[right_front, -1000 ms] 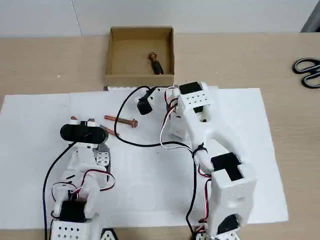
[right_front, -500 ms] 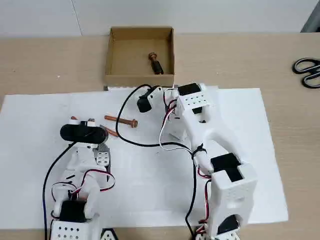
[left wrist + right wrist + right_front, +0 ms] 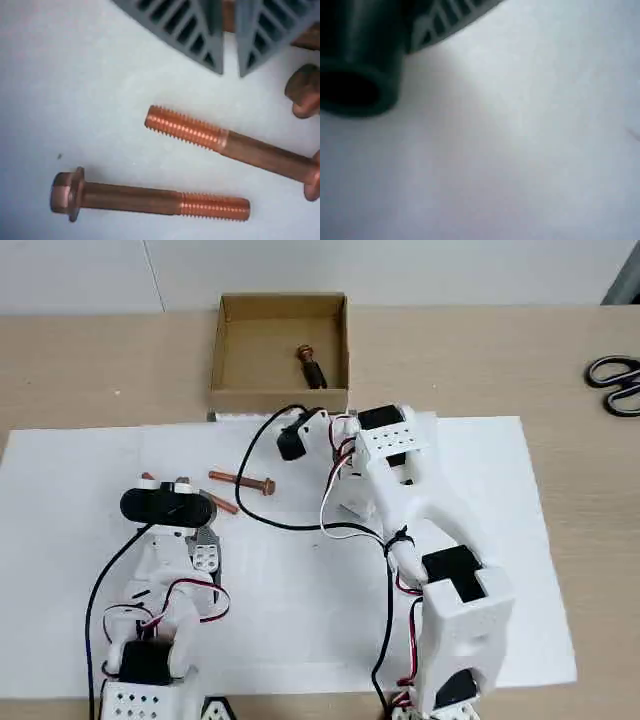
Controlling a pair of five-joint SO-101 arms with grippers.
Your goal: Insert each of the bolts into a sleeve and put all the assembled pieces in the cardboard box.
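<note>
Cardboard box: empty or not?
Not empty: one sleeved bolt lies inside the cardboard box, near its right wall.

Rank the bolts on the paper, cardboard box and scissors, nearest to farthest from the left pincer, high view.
1. Bolts, beside the left pincer.
2. Cardboard box, farther back.
3. Scissors, far right edge.

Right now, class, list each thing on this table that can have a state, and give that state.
cardboard box: open, holds one assembled piece.
assembled piece: bolt seated in its sleeve, lying in the box.
loose bolts: bare, lying flat on the white paper.
other sleeve: held in the right gripper.
left gripper: low over the bolts; open or shut unclear.
</note>
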